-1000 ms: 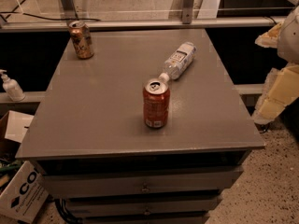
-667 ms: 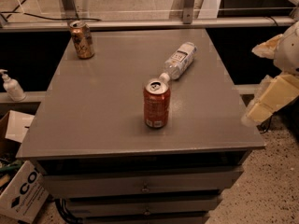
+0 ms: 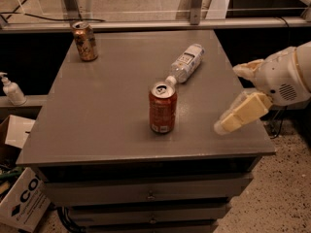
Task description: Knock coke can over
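Note:
The coke can [image 3: 162, 108] stands upright near the middle front of the grey table [image 3: 97, 130], red with a silver top and pull tab. My gripper [image 3: 227, 99] comes in from the right, over the table's right edge, level with the can and well to its right, not touching it. Its two cream fingers [image 3: 241, 114] are spread apart and hold nothing.
A clear plastic bottle [image 3: 185, 63] with a white label lies on its side just behind the coke can, cap toward it. A gold-brown can [image 3: 85, 41] stands at the far left corner. A cardboard box [image 3: 22, 205] and a pump bottle [image 3: 10, 89] are left of the table.
My gripper has moved left, from beyond the table's right side to over its right edge, closer to the coke can. The cans and the bottle have not moved.

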`<state>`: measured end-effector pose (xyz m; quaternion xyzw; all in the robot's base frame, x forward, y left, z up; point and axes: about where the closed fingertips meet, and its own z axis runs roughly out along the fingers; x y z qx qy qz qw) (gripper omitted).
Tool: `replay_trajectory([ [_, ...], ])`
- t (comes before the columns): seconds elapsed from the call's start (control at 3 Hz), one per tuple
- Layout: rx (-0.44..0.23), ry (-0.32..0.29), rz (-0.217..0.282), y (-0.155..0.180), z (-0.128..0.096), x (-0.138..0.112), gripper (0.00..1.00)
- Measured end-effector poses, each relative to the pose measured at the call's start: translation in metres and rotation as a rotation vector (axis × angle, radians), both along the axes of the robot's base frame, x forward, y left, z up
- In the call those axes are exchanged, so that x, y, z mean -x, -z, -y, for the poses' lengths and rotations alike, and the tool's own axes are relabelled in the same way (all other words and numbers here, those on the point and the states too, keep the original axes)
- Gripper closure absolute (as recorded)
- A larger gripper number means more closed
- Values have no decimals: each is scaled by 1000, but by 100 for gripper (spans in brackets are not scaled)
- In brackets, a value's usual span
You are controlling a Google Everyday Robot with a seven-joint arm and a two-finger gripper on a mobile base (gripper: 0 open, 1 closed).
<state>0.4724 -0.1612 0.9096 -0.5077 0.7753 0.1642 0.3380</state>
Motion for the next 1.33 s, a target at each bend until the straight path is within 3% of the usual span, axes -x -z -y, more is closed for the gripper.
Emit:
replay_trajectory([
  [0.67,-272,-57,-3,28,-65,-18,0],
  [1.33,-440,-148,13,31,-137,-30,0],
])
